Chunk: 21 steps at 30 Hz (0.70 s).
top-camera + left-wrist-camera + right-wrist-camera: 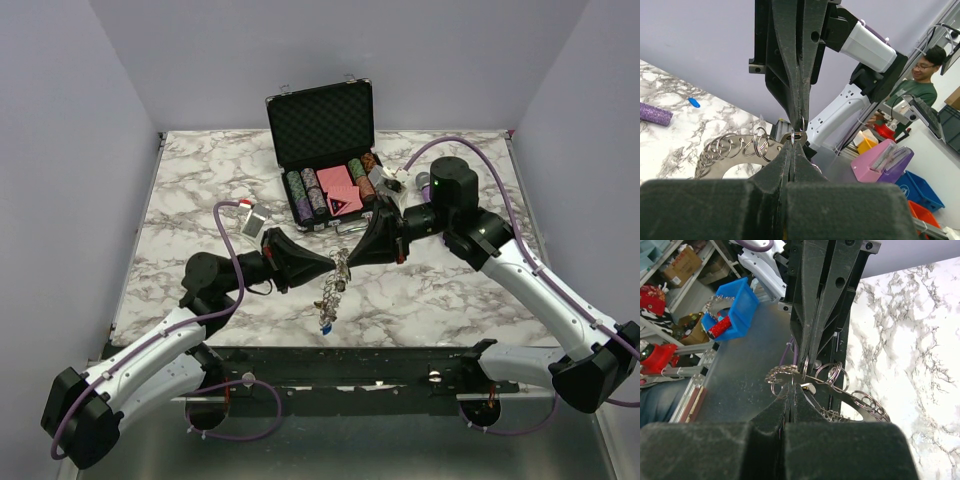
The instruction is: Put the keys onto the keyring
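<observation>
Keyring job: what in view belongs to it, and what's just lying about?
Job: large silver metal ring fringed with small loops, pinched by left tool and right tool.
Lying about: open black poker-chip case; purple glittery microphone.

White-shelled left arm and right arm, black joints, purple cables along both, black wedge-shaped left gripper and right gripper, green light on black housing over the table
</observation>
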Motion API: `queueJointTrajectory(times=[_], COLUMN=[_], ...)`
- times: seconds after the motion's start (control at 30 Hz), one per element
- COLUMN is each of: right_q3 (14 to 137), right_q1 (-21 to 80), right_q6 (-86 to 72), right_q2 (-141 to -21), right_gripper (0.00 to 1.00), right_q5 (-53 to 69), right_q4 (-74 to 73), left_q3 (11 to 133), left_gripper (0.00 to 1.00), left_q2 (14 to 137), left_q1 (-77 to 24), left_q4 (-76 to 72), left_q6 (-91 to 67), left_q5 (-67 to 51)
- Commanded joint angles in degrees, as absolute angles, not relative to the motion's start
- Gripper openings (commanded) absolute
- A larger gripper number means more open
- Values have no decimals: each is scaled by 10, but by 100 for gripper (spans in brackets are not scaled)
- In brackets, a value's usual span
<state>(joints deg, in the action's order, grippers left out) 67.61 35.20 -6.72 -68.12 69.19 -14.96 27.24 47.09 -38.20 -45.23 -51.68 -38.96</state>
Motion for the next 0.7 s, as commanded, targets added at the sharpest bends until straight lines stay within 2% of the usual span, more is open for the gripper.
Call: queueJointTrajectory(times=[0.0,0.67], right_q3=[669,673], right_q1=[353,354], right_q6=[-79,-81], right_q2=[-671,-671], right_gripper=[0,0], right_q5=[700,671], right_q4=[-133,-144], left_q3=[272,265], left_gripper=[0,0], left_q2=[468,463], left_q1=[-380,-379], left_q4=[-497,-512], left_q6=[-526,-531], left_q5=[-374,-382])
